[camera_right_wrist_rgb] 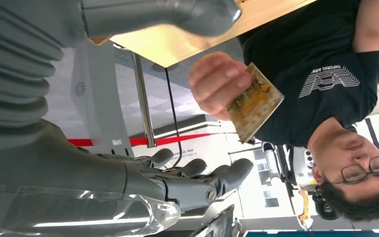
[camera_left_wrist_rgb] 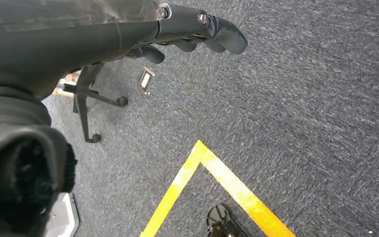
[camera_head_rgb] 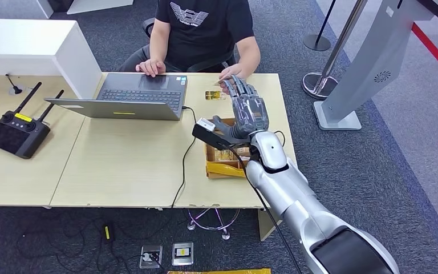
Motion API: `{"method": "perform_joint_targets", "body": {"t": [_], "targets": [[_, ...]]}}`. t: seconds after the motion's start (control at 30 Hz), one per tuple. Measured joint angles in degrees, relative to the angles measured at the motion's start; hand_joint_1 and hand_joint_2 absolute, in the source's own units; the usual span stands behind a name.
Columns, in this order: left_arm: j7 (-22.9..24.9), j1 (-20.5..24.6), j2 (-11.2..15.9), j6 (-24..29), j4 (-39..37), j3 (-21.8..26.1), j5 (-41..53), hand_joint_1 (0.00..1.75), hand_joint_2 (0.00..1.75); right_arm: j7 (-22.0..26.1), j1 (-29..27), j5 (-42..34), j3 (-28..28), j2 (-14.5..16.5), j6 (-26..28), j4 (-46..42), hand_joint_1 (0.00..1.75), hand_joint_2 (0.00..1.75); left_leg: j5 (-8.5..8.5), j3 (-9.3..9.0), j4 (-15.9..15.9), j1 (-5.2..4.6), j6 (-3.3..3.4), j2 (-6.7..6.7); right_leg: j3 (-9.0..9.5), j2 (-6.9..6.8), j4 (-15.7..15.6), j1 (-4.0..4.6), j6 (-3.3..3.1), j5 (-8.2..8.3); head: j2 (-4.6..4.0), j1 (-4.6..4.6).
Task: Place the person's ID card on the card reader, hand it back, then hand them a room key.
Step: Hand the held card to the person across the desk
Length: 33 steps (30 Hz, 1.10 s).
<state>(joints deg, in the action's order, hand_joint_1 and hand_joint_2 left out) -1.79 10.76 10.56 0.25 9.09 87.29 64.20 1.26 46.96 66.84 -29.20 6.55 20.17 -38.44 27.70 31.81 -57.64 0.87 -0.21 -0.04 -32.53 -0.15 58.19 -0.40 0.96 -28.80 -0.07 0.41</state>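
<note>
My right hand reaches over the far right of the table, fingers spread and holding nothing. In the right wrist view its fingers lie apart, a short way from the person's hand, which holds a yellowish patterned card. From the head view the person's hand is just beyond my fingertips, and a yellowish card shows beside them. The black wrist camera, with a white piece on top, sits on my right wrist. My left hand hangs over the carpet, holding nothing.
An open tray of yellow cards lies under my right forearm. A laptop faces the seated person, its cable trailing off the front edge. A black remote controller lies at the left. A stanchion base and grey kiosk stand are at right.
</note>
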Motion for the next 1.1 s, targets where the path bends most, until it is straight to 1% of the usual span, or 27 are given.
{"method": "perform_joint_targets", "body": {"t": [0.2,0.3,0.4,0.5,0.63,0.7,0.77,0.83,0.9,1.1], "targets": [[0.0,-0.02,0.23,-0.31,0.0,0.01,0.13,0.0,0.0,-0.03,0.72,1.67,1.07,-0.35,-1.04,0.01,0.0,0.0,0.0,-0.02,-0.01,0.0,0.0,0.01,0.0,0.01,0.0,0.0,0.0,0.0,0.0,0.01],[-0.14,-0.03,0.37,-0.78,0.0,0.01,0.21,0.0,0.0,0.99,1.5,1.31,2.15,-1.17,-0.91,-0.01,0.0,0.0,0.0,-0.04,-0.02,-0.01,0.0,0.01,0.0,0.01,-0.01,-0.01,0.0,0.0,0.0,0.0],[-0.42,-0.14,0.51,-1.3,0.0,0.01,0.29,0.0,0.0,3.87,2.7,-0.7,3.98,-3.06,0.65,-0.01,0.0,0.0,0.0,-0.04,-0.03,-0.02,0.0,0.01,0.0,-0.01,-0.01,-0.01,0.01,0.01,0.0,0.01],[-0.49,-0.32,0.77,-1.78,0.0,0.01,0.46,0.0,0.0,7.08,4.55,-4.3,6.38,-5.63,2.78,0.17,0.0,0.0,0.0,-0.05,-0.04,-0.04,0.0,0.01,0.0,0.01,-0.02,-0.04,0.02,0.02,0.0,0.0],[-0.64,-0.42,1.29,-2.39,0.0,0.01,0.77,0.0,0.0,10.8,7.44,-9.3,10.01,-10.16,5.89,1.49,0.0,0.0,0.0,-0.04,-0.05,-0.07,0.01,0.0,-0.03,0.0,-0.04,-0.08,0.02,0.02,0.0,0.0],[-0.78,-0.48,1.51,-2.7,0.0,0.01,0.92,0.0,0.0,12.11,8.69,-11.72,11.87,-12.72,6.28,2.69,0.0,0.0,0.0,-0.04,-0.06,-0.08,0.01,-0.01,-0.04,-0.02,-0.05,-0.08,0.03,0.03,0.0,-0.01],[-0.85,-0.52,1.7,-2.92,0.0,0.01,0.99,0.0,0.0,12.36,9.49,-13.65,13.64,-15.35,6.29,4.1,0.0,0.0,0.01,-0.04,-0.06,-0.08,0.02,-0.01,-0.04,-0.04,-0.06,-0.09,0.03,0.03,0.0,-0.01],[-0.85,-0.58,1.9,-3.02,0.01,0.01,0.93,0.0,0.0,11.49,9.98,-15.57,15.6,-18.4,5.95,5.85,0.0,0.0,0.01,-0.02,-0.07,-0.09,0.02,-0.04,-0.04,-0.08,-0.07,-0.1,0.03,0.03,0.0,-0.01],[-0.82,-0.7,2.05,-2.9,0.01,0.01,0.72,0.0,0.0,9.65,10.32,-18.2,17.82,-21.69,4.53,7.76,0.0,0.0,0.01,0.01,-0.07,-0.11,0.03,-0.07,-0.03,-0.12,-0.08,-0.12,0.03,0.03,0.0,-0.01],[0.32,-0.78,2.18,-1.66,0.01,0.04,-0.24,0.0,0.0,2.62,10.02,-27.13,24.48,-30.42,-2.81,12.66,0.0,0.0,0.05,0.03,-0.08,-0.12,0.05,-0.02,-0.12,-0.08,-0.13,-0.14,0.05,0.04,0.0,-0.03]]}}
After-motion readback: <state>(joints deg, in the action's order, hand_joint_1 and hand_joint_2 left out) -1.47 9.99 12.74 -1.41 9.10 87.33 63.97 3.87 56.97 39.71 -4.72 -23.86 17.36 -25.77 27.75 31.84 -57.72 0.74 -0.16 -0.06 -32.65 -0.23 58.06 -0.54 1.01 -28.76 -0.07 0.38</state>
